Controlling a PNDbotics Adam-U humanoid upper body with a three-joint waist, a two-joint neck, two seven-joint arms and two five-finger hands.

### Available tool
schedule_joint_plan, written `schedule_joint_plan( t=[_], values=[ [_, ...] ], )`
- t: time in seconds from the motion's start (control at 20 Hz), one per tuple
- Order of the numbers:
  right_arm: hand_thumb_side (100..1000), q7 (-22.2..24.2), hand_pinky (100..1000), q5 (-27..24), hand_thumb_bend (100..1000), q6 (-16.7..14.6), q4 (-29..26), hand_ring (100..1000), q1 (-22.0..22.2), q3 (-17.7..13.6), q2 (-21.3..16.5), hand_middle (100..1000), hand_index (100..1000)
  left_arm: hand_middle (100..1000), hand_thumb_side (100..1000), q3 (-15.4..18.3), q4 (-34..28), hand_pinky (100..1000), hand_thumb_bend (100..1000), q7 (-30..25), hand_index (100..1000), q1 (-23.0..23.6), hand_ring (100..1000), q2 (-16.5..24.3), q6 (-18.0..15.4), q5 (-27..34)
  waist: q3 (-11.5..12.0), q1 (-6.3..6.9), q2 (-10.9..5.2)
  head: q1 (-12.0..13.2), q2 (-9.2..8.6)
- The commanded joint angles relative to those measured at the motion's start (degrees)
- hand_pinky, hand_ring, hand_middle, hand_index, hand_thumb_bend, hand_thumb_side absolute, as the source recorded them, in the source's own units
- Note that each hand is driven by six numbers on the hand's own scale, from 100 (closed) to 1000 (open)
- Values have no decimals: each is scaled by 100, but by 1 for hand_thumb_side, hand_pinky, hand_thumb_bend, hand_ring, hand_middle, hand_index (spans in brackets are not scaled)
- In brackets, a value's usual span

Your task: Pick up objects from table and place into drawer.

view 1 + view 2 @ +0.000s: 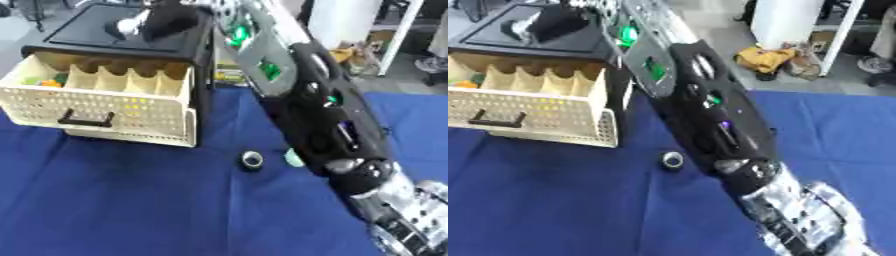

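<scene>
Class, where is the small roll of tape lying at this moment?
The roll of tape lies on the blue cloth, right of the open drawer, beside the right arm.

Even, bright indoor light, apparently from overhead; no hard shadows on blue tablecloth [131, 200]. Both views soft throughout, edges smeared. Right arm [324, 115] blurred along its length, silver wrist section lower right streaked. Black cabinet top [114, 30] carries pale sheen. Right hand [162, 20] above it reads as dark smudge. Drawer [105, 105] mesh detail mushy. Small ring-shaped object [252, 160] throws faint shadow. Background floor washed out.
</scene>
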Motion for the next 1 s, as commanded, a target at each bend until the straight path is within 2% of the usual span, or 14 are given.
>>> schedule_joint_plan(
  t=[0.05, 0.1, 0.15, 0.2, 0.25, 0.3, 0.4, 0.45, 0.5, 0.55, 0.6, 0.65, 1.0],
  values=[
    [797, -464, 422, -492, 474, 382, -782, 579, 77, -217, -628, 649, 831, 100, 836, -68, -68, 100, 100, -287, 750, -104, 100, 355, -279, -290, -39, 64, -125, 128, 86],
    [863, -642, 424, -684, 277, 505, -991, 579, 180, -261, -798, 652, 831, 100, 835, -102, -68, 100, 100, -435, 753, -118, 100, 421, -401, -410, -56, 73, -130, 157, 98],
    [827, -843, 429, -861, 463, 615, -1182, 580, 291, -315, -966, 647, 830, 100, 829, -133, -68, 100, 100, -574, 771, -141, 100, 500, -522, -528, -78, 90, -138, 190, 116],
    [831, -1058, 432, -1040, 449, 699, -1366, 581, 405, -364, -1116, 648, 830, 100, 830, -158, -68, 100, 100, -704, 772, -164, 100, 572, -641, -643, -92, 104, -145, 210, 132],
    [869, -1310, 462, -1201, 352, 751, -1556, 597, 542, -433, -1287, 661, 833, 100, 841, -197, -68, 100, 100, -835, 790, -192, 100, 671, -768, -754, -112, 125, -153, 246, 153],
    [884, -1560, 470, -1354, 334, 785, -1735, 601, 681, -489, -1440, 665, 835, 107, 845, -237, -68, 100, 100, -964, 794, -215, 100, 757, -890, -849, -124, 139, -160, 272, 171],
    [957, -2045, 536, -1595, 265, 789, -2067, 639, 970, -582, -1738, 694, 843, 212, 862, -337, -68, 100, 100, -1244, 806, -237, 100, 932, -1118, -972, -162, 169, -166, 314, 201],
    [962, -2256, 565, -1697, 245, 771, -2208, 654, 1125, -623, -1872, 700, 842, 287, 862, -390, -68, 100, 100, -1393, 806, -236, 147, 1024, -1214, -1000, -192, 183, -168, 330, 225],
    [964, -2445, 571, -1806, 244, 759, -2331, 658, 1273, -660, -1982, 702, 843, 311, 858, -427, -68, 100, 100, -1536, 802, -235, 187, 1103, -1296, -1010, -216, 192, -171, 341, 244],
    [985, -2608, 586, -1895, 155, 753, -2430, 668, 1421, -694, -2086, 708, 848, 359, 847, -469, -68, 100, 100, -1681, 783, -227, 278, 1194, -1363, -1007, -249, 203, -172, 356, 259],
    [986, -2747, 586, -1965, 255, 750, -2515, 668, 1562, -726, -2178, 709, 849, 362, 857, -506, -68, 100, 100, -1825, 780, -223, 283, 1286, -1420, -998, -275, 211, -175, 367, 270],
    [984, -2855, 588, -2026, 267, 754, -2576, 669, 1697, -754, -2263, 710, 850, 384, 865, -548, -68, 100, 100, -1959, 766, -218, 311, 1391, -1467, -986, -298, 218, -179, 375, 276],
    [1000, -3452, 616, -2196, 242, 811, -2813, 681, 2415, -987, -2659, 711, 850, 435, 967, -935, -68, 100, 100, -2858, 726, -137, 384, 2009, -1689, -998, -332, 251, -198, 400, 273]
  ],
)
